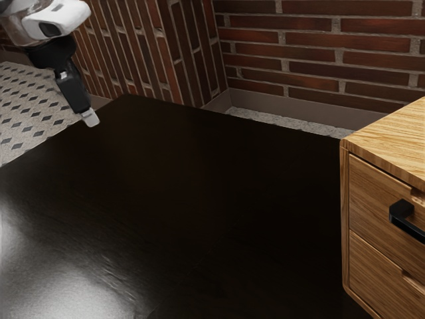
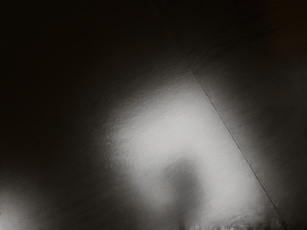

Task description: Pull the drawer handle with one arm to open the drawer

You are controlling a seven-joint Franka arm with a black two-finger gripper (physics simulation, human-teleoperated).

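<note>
The dark, glossy tabletop (image 1: 166, 219) took up most of the exterior view. In the wrist view the tabletop (image 2: 144, 143) carried a pale sheen and a thin seam (image 2: 216, 115) running across it at a slant. A red brick wall (image 1: 319, 46) stood behind the tabletop's far edge, and patterned floor tiles (image 1: 26, 100) lay beyond its far corner at the exterior view's left.

A wooden cabinet (image 1: 392, 143) stood at the tabletop's edge at the exterior view's right. Its upper drawer (image 1: 372, 206) appeared closed, above a lower drawer (image 1: 378, 279). The gripper (image 1: 89, 119) hung above the tabletop's far corner at the exterior view's left, well apart from the cabinet and holding nothing. Whether it was open or closed could not be told. The black drawer handle (image 1: 405, 219) sat on the upper drawer's front, untouched.
</note>
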